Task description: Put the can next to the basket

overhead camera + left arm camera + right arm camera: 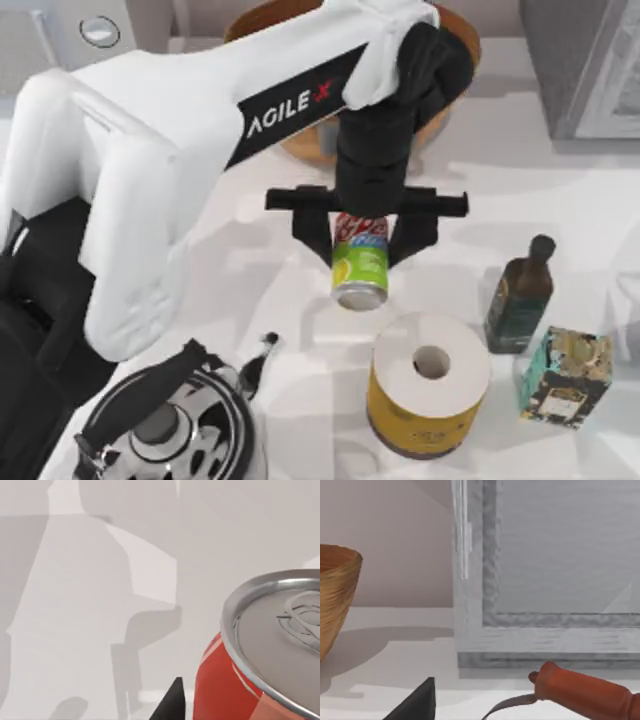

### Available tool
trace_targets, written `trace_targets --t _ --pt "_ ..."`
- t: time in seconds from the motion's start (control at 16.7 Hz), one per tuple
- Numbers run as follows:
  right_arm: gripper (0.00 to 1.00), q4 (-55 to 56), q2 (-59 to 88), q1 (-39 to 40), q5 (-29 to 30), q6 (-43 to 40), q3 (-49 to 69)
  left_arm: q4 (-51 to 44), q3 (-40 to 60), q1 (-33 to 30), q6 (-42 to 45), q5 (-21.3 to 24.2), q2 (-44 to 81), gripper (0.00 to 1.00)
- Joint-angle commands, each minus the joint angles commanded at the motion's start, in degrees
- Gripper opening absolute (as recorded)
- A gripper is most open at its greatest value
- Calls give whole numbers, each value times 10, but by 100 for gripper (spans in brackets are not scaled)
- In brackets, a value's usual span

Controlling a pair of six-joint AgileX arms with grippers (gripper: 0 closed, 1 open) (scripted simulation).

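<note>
Gripping the can (360, 262) between its fingers, my left gripper (365, 238) holds it over the tabletop (560, 190), just short of the basket (300, 140), which lies beyond the gripper under my arm. I judge the pickup done; setting the can down beside the basket and letting go is left. My right arm sits parked off to the right, out of the top view.
</note>
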Motion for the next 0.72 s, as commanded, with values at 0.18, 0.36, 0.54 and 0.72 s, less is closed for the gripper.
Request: trace_targets --t 0.18,0.36,0.54,0.72 --pt "100 0 0 0 0 0 0 -4 -16 2 -2 7 11 0" --pt "100 0 0 0 0 0 0 17 -10 10 -5 -2 -1 0" --pt "100 0 0 0 0 0 0 33 0 15 -6 -10 -12 0" --pt "100 0 0 0 0 0 0 33 0 15 -6 -10 -12 0"
